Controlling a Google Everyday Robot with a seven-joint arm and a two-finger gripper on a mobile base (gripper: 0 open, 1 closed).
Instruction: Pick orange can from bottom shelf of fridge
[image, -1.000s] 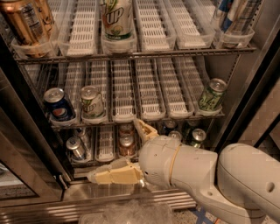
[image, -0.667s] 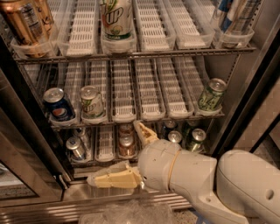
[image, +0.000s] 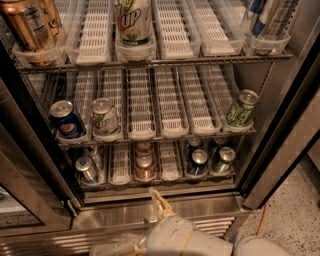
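Because the fridge (image: 215, 202) fills nearly the whole frame and its steel sill runs across the lower middle, you have a lip to clear first. Come in too low and the arm will likely strike it. The bottom shelf (image: 168, 161) sits just above that sill in the poorest light, with the middle rack close overhead, so a high approach risks catching that rack's front wire.

Your pincer (image: 131, 222) hangs at the bottom centre of the frame, outside the fridge and below the sill, spread open and holding nothing. One finger (image: 159, 202) points up toward the shelf; the other lies low to the left.

The orange can (image: 145, 167) stands upright at the front of the centre lane, just above and left of that raised finger and not touching it. The lanes on either side are bare at the front, which leaves room for the fingers. Even so, a skewed entry could shove the can back into the second copper-coloured can (image: 144, 148) close behind it, or tip it on the slotted tray.

The lower finger is dim and cut off by the bottom edge, so its tip is hard to place. The shelf's front rail hides the orange can's foot, and you cannot tell whether it touches the can behind.
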